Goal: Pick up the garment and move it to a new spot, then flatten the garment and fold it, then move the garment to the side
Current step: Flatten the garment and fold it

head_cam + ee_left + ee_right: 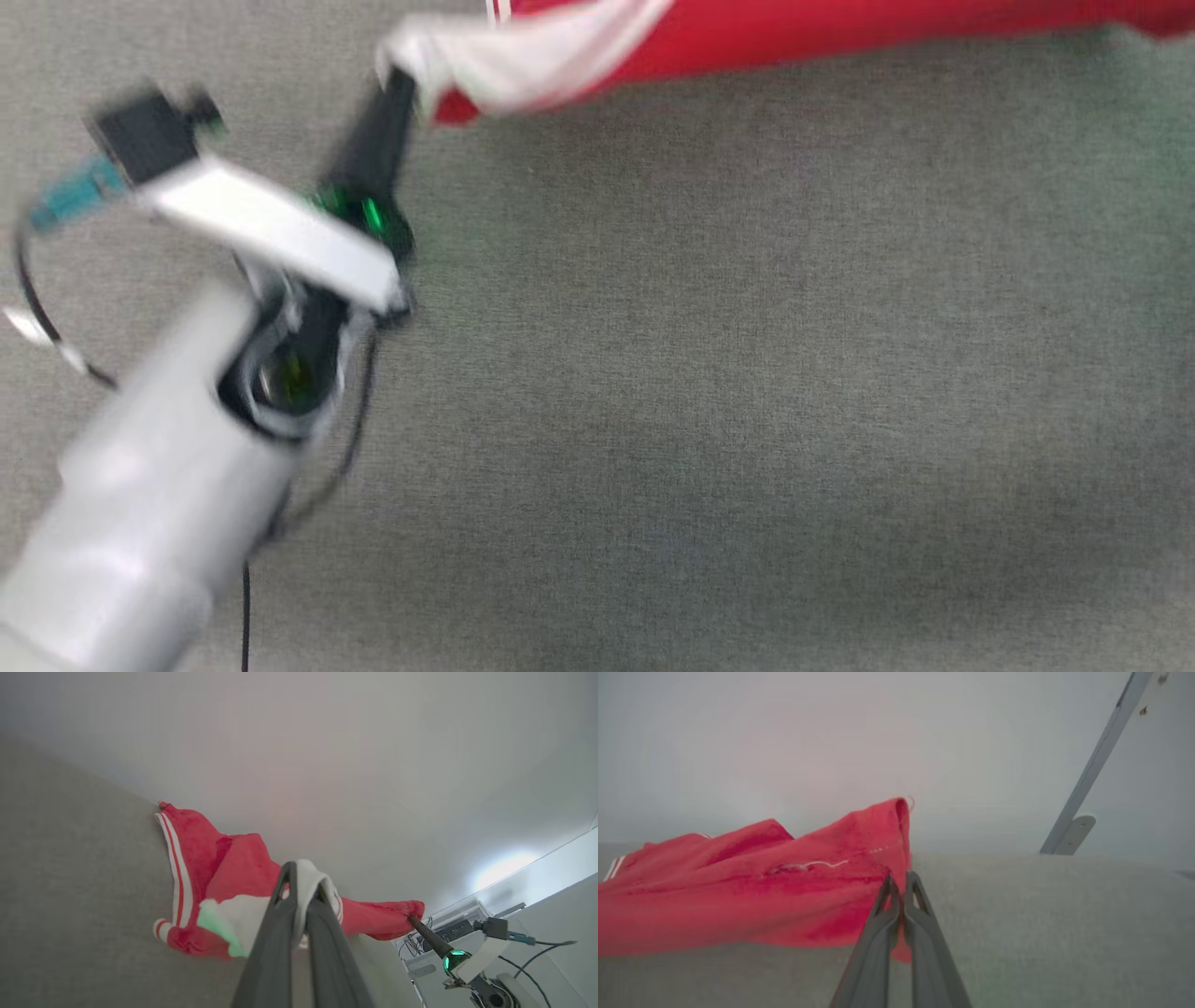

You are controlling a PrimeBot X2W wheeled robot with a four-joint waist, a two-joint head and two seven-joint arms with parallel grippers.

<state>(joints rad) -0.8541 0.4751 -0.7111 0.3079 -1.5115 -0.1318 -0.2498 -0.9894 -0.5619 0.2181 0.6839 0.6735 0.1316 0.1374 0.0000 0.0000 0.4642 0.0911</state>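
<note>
The garment (747, 33), red with a white panel, stretches along the top edge of the head view, held taut just above the grey table (709, 373). My left gripper (401, 89) reaches up to its left end and is shut on the white cloth; in the left wrist view its fingertips (292, 877) pinch a white fold of the garment (233, 868), whose striped trim hangs to the left. My right gripper (901, 884) is shut on a red edge of the garment (761, 882). The left wrist view shows that right gripper (412, 919) at the far red end.
A pale wall rises behind the table. A grey metal strut with a bracket (1069, 835) stands at the table's far right. Cables and equipment (448, 931) sit beyond the right arm in the left wrist view. The head view is blurred.
</note>
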